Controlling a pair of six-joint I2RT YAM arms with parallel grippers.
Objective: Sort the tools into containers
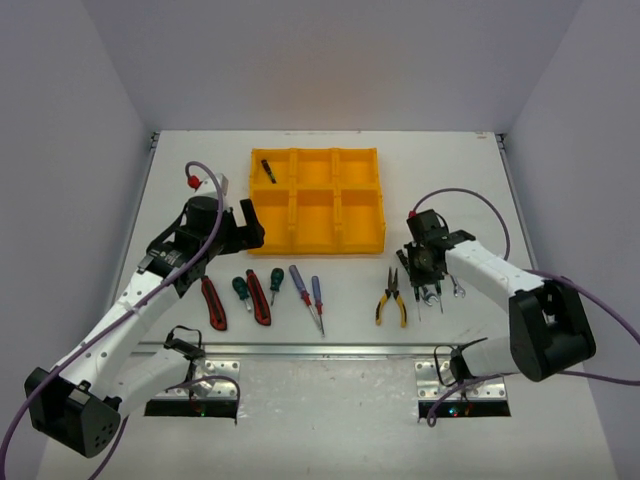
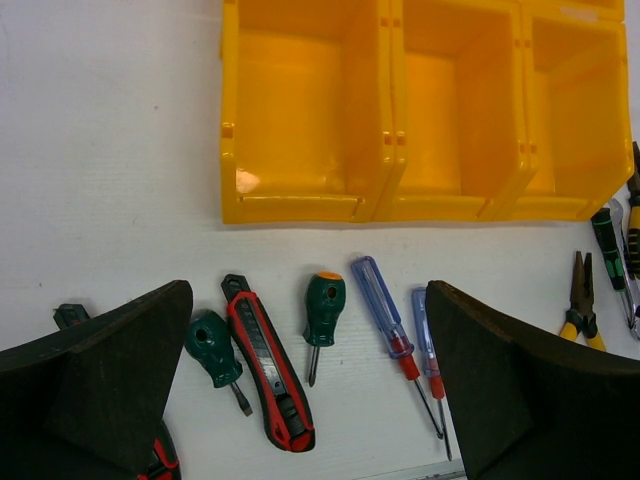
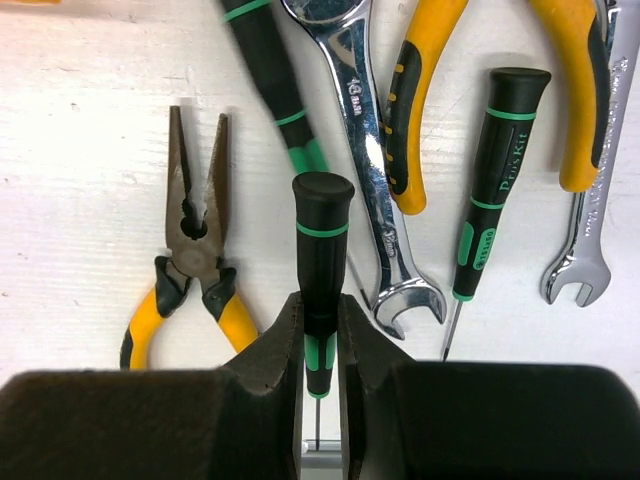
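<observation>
Right gripper (image 3: 320, 325) pinching slim driver (image 3: 322, 230) low on its handle, lower centre; we judge to lift it clear of wrench (image 3: 360, 120) | left gripper (image 2: 308, 292) spread wide, holding nothing | yellow tray (image 1: 330, 246) upper centre

A robotics lab test cell: 2 machines, the left arm (image 1: 130, 320) and right arm (image 1: 495, 272), bolted to metal plates (image 1: 205, 365) behind their fingers (image 2: 100, 390), a white table (image 1: 330, 420) beneath the fingers, plain white walls (image 1: 330, 60) boxing it in beyond and beside them.
</observation>
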